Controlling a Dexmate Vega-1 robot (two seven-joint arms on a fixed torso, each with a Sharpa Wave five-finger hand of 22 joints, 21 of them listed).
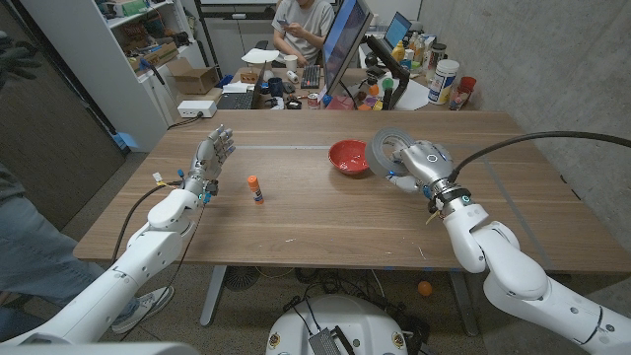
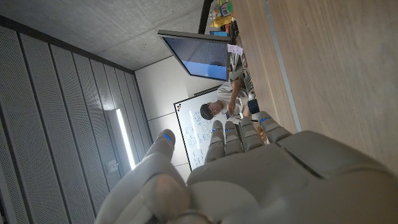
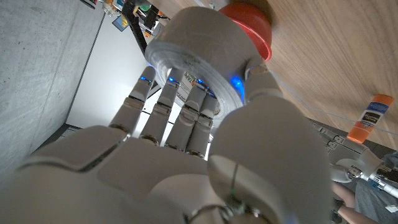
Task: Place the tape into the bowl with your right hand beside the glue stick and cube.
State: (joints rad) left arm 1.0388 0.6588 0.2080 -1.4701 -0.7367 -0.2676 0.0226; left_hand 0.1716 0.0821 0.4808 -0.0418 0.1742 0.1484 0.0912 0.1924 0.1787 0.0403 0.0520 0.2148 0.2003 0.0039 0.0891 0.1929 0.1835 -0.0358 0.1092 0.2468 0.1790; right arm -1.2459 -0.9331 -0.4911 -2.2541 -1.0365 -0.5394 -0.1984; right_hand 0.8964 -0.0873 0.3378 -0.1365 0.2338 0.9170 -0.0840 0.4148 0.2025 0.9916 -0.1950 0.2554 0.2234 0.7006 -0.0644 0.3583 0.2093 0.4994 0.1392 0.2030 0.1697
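Observation:
My right hand (image 1: 422, 163) holds a grey roll of tape (image 1: 385, 150) just to the right of the red bowl (image 1: 348, 157), well above its rim height. In the right wrist view the tape (image 3: 199, 62) sits between the hand's fingers (image 3: 163, 109) and thumb, with the red bowl (image 3: 252, 22) right behind it. An orange-capped glue stick (image 1: 255, 189) stands on the table left of the bowl; it also appears as the glue stick (image 3: 369, 118) in the right wrist view. My left hand (image 1: 210, 158) is raised above the table's left part, fingers apart, holding nothing. No cube is visible.
The wooden table (image 1: 296, 217) has bare surface around the bowl and glue stick. A cluttered desk with a monitor (image 1: 345, 39), bottles (image 1: 444, 81) and boxes stands behind the far edge, where a person (image 1: 301, 25) sits. Another person stands at the left edge (image 1: 15, 59).

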